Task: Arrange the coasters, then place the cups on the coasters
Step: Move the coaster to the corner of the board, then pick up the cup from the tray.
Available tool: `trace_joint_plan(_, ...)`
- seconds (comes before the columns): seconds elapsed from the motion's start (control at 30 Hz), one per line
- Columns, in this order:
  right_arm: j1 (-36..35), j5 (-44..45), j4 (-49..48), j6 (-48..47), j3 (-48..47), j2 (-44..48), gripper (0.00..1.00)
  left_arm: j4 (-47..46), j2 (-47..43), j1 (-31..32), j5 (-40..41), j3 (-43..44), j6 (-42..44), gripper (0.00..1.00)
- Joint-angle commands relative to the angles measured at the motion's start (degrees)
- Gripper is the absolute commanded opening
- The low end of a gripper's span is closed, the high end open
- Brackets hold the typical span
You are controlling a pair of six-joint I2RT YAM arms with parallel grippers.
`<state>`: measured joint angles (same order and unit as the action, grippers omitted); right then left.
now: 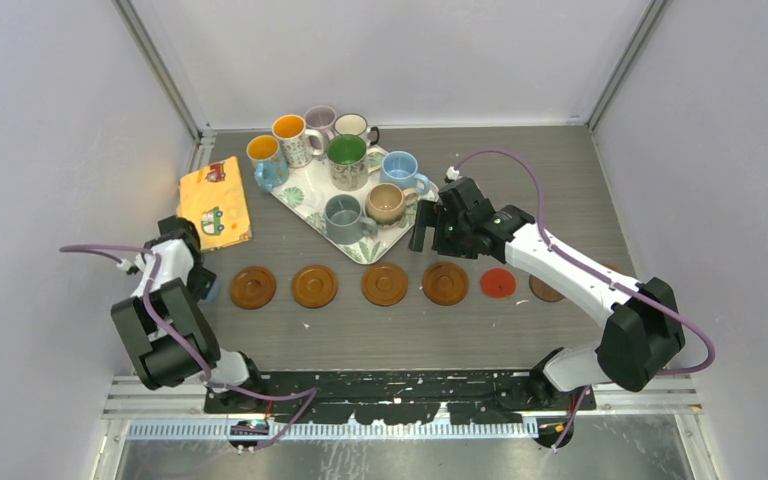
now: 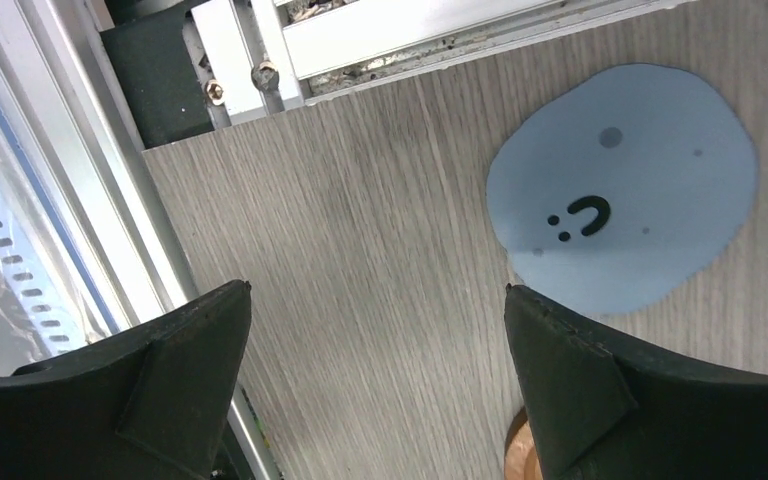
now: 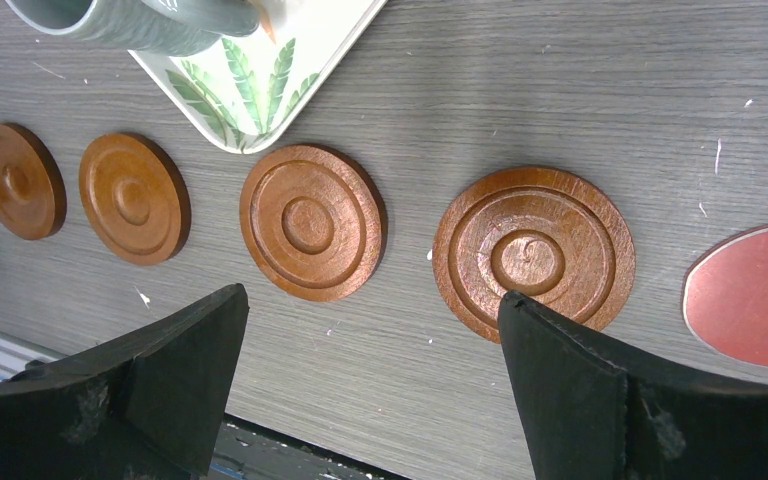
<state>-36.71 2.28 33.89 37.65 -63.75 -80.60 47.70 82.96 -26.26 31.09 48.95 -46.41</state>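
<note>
Four orange-brown wooden coasters (image 1: 385, 284) lie in a row across the table, then a thin red one (image 1: 498, 284) and a dark brown one (image 1: 543, 290) half hidden by my right arm. A pale blue disc with a smiley (image 2: 625, 190) lies at the row's left end. Several cups (image 1: 347, 155) stand on and behind the leaf-patterned tray (image 1: 305, 200). My left gripper (image 1: 198, 283) (image 2: 378, 290) hangs open over bare table beside the blue disc. My right gripper (image 1: 428, 232) (image 3: 370, 300) is open and empty above the third coaster (image 3: 310, 222) and fourth coaster (image 3: 532, 252).
A yellow cloth with cars (image 1: 214, 203) lies left of the tray. A metal rail (image 2: 260, 60) borders the table by my left gripper. The grey cup (image 3: 130, 25) and the tray corner (image 3: 260, 80) sit just behind the coaster row.
</note>
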Motion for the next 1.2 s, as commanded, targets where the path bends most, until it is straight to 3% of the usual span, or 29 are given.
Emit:
trace_joint_plan(0.0, -0.30, 0.33, -1.11, 0.58, 0.11, 2.44, 1.00, 1.88, -6.90, 1.79, -1.02, 1.24, 0.97, 1.00)
trace_joint_plan(0.17, -0.30, 1.24, -0.85, 0.66, 0.10, 2.70, 1.00, 2.71, -12.85, 9.43, -0.95, 2.11, 3.79, 1.00)
trace_joint_plan(0.47, -0.29, 5.02, -0.14, 1.97, 0.14, 2.56, 1.00, 2.88, -16.94, 30.00, -2.07, 6.42, 9.19, 1.00)
trace_joint_plan(0.87, -0.32, 11.30, -2.15, 6.38, -1.65, -1.48, 1.00, -4.16, -20.66, 52.83, -14.29, 2.76, 14.02, 1.00)
trace_joint_plan(1.03, 0.27, 12.37, -1.29, 8.09, -5.28, -4.92, 1.00, -3.64, -19.54, 59.97, -18.21, 5.46, 14.97, 1.00)
trace_joint_plan(1.17, 6.00, 7.62, -3.16, 10.17, -4.60, -5.44, 1.00, -4.78, -19.05, 60.44, -22.48, 7.70, 17.47, 1.00)
